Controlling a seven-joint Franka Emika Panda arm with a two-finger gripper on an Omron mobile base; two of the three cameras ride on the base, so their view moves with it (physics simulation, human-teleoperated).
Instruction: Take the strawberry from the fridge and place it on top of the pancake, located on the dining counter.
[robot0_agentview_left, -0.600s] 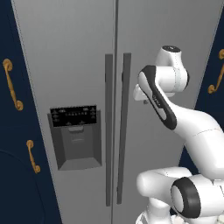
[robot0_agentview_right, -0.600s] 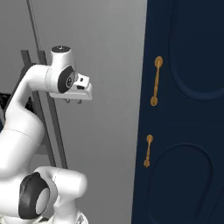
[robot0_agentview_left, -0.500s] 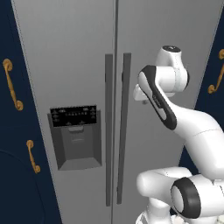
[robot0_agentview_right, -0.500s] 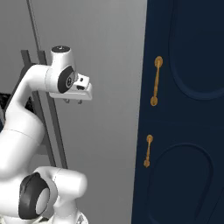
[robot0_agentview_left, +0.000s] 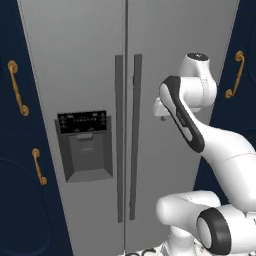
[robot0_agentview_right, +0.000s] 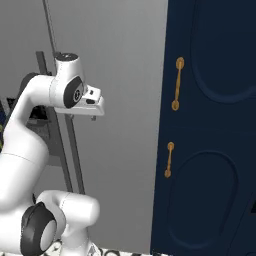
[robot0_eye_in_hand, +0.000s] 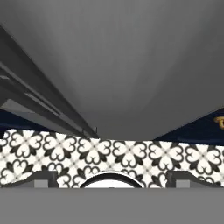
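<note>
Right, gripper: you've got the jaws spread wide with nothing between them, hand hanging in front of the right-hand door, fingers pointing down toward the floor.
Fridge: it's directly ahead of your hand, both doors shut, tall flat grey panels.
Handles: the two long dark vertical bars sit just to the left of your gripper; the right door handle is the nearer one, the left door handle lies just beyond it.
Dispenser panel: black, further left still, on the other door.
Step in hand: my read is you're lining up for a door pull. Turn the hand toward the door, straddle the nearer bar squarely with the fingers, close only once it's between them, then swing along the door's arc.
Strawberry: presumably behind those closed doors; you can't see it yet.
Cabinets: navy, gold pulls, off to your right; leave them.
</note>
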